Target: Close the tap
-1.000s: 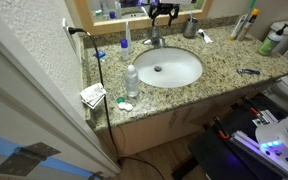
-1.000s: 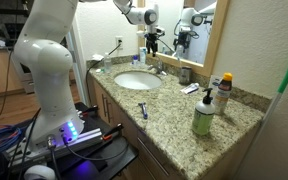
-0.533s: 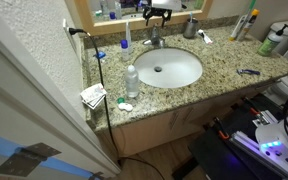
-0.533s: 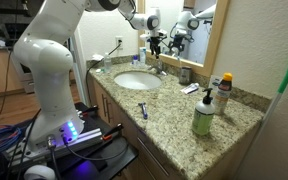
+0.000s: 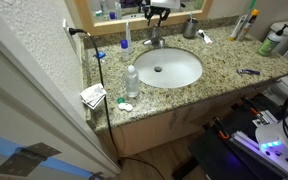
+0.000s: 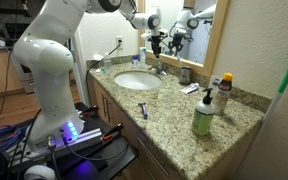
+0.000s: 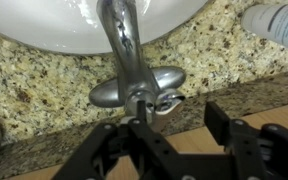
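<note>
Tap (image 7: 132, 80) stands at 12 o'clock of the basin (image 5: 189, 78), spout reaching over the bowl. Gripper (image 7: 174, 135) hangs just above its lever, jaws part open, gripping nothing. Wrist view: one finger (image 7: 109, 150) close by the lever base, contact unclear. Bottle (image 5: 132, 80) at basin's 9 o'clock.
</note>
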You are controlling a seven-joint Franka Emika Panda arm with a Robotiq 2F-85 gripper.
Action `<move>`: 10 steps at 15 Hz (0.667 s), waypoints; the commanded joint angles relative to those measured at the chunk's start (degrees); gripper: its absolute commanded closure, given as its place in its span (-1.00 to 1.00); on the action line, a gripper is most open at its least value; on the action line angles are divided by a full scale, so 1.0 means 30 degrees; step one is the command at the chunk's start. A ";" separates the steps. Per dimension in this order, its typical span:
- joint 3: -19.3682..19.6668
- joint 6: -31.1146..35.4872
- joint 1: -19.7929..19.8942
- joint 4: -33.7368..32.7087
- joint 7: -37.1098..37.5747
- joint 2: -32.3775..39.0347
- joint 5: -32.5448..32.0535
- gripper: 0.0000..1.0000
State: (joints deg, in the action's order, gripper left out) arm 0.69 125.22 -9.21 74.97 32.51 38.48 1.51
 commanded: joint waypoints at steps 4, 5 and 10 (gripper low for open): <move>0.0662 -0.1836 -0.0128 0.0895 0.0101 -0.0928 -0.0328 0.69; 0.0620 -0.1832 -0.0108 0.0914 0.0089 -0.0888 -0.0233 0.18; 0.0391 -0.2102 0.0011 0.1189 0.0044 -0.0857 0.0255 -0.43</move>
State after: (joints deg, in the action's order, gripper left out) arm 1.71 120.76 -9.30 75.87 32.68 37.34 1.76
